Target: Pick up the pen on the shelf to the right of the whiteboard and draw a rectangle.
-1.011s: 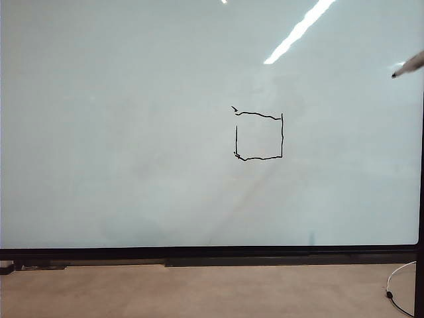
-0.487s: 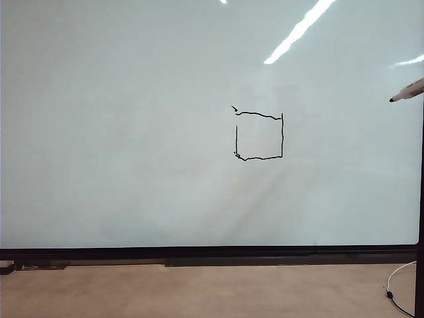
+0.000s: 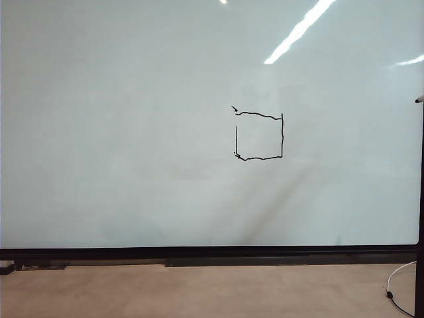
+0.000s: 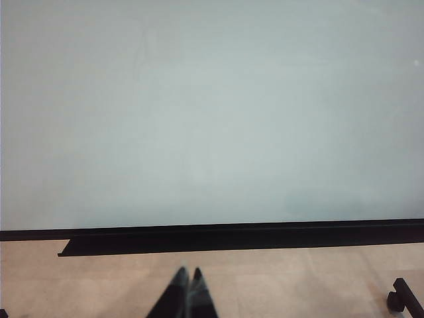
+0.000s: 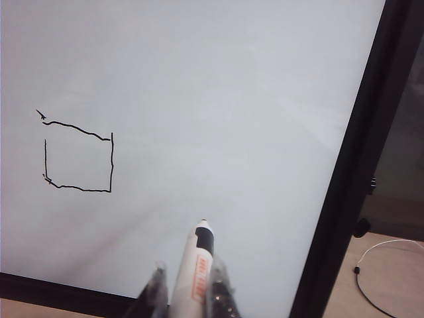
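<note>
The whiteboard (image 3: 132, 132) fills the exterior view, pale and glossy in a thin black frame. A small wobbly black rectangle (image 3: 259, 136) is drawn right of its middle, and it shows in the right wrist view too (image 5: 78, 159). My right gripper (image 5: 188, 266) is shut on the pen (image 5: 195, 265), a white barrel with red lettering. Its black tip points at the board and stands clear of it, well off to one side of the rectangle. Only the pen's tip (image 3: 419, 99) pokes in at the exterior view's right edge. My left gripper (image 4: 188, 271) is shut and empty, low before the board. The shelf is out of view.
A black ledge (image 3: 199, 255) runs under the board above a tan surface (image 3: 199, 291). The board's black side frame (image 5: 358, 165) stands close beside the pen. A white cable (image 3: 397, 291) loops at the lower right. Ceiling lights reflect at the board's top right.
The pen has drawn away to the right and slightly down in the exterior view, leaving only its tip at the edge. The rectangle and the left arm are unchanged.
</note>
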